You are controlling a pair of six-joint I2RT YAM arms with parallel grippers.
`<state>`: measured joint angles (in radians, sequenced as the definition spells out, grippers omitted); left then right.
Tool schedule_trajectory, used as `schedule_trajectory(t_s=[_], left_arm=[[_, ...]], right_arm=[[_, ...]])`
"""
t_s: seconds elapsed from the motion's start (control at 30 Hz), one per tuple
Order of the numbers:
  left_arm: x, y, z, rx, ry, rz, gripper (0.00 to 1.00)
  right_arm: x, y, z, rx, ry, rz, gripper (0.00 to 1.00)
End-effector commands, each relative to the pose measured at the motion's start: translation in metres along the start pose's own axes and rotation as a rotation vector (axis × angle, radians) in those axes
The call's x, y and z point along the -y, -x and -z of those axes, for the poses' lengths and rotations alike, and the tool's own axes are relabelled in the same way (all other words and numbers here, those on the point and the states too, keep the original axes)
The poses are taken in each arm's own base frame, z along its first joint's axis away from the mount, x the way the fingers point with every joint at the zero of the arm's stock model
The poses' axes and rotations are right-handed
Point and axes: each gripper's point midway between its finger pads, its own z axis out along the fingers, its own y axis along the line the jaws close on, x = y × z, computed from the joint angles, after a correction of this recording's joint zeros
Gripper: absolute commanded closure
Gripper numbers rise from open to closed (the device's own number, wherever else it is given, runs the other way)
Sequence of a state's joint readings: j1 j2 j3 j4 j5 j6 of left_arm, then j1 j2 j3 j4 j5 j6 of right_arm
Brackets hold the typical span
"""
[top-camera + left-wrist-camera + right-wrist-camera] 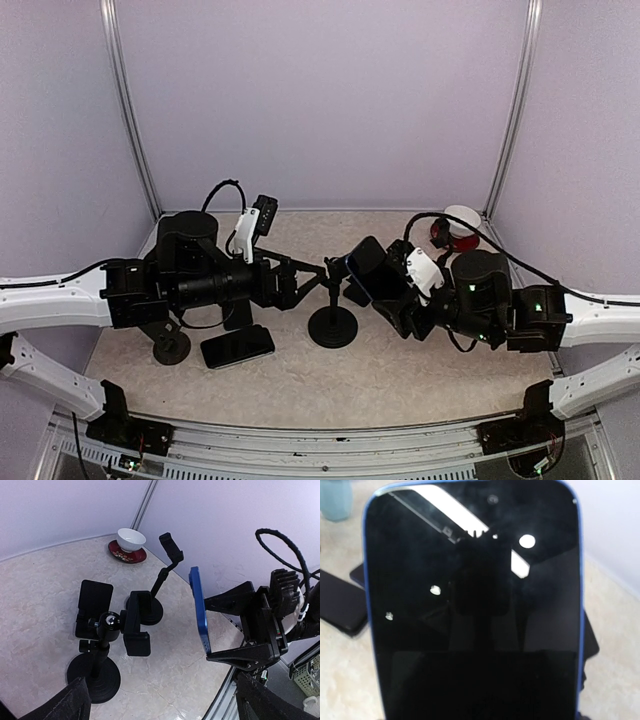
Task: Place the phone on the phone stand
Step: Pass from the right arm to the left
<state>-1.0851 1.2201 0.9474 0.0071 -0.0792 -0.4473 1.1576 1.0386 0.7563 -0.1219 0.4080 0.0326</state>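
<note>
My right gripper [392, 292] is shut on the blue-edged phone [363, 264], gripping it by its long edges and holding it upright in the air. The phone [200, 607] hangs just right of the black phone stand [333, 322], and in the right wrist view its dark screen [470, 605] fills the frame and hides the fingers. The stand [102, 645] has a round base, a ball head and a clamp [136, 625] that holds nothing. My left gripper [305, 280] hovers open left of the stand's top; its fingertips [75, 700] point towards the stand from the side.
A second black phone [238, 346] lies flat on the table at front left, next to another round stand base [171, 348]. A further stand [170, 550] rises behind the near one. A white bowl [462, 218] on a red plate [127, 556] sits in the back right corner.
</note>
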Motion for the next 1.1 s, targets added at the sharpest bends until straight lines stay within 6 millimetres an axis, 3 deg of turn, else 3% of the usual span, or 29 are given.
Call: schedule_trajectory(t_s=[0.0,0.43,0.8,1.07], left_arm=[[0.014,0.016,-0.003,0.046,-0.043,0.016,0.02],[0.037,0.014,-0.006,0.047,-0.174,0.036,0.11],[0.043,0.005,-0.007,0.024,-0.23,0.052,0.34],[0.047,-0.003,-0.011,-0.001,-0.255,0.062,0.44]], right_arm=[[0.0,0.053,0.013,0.174,-0.05,-0.004,0.42],[-0.037,0.063,0.011,0.224,-0.039,0.07,0.41],[-0.048,0.066,0.006,0.228,-0.065,0.097,0.4],[-0.044,0.071,0.01,0.247,-0.086,0.077,0.39]])
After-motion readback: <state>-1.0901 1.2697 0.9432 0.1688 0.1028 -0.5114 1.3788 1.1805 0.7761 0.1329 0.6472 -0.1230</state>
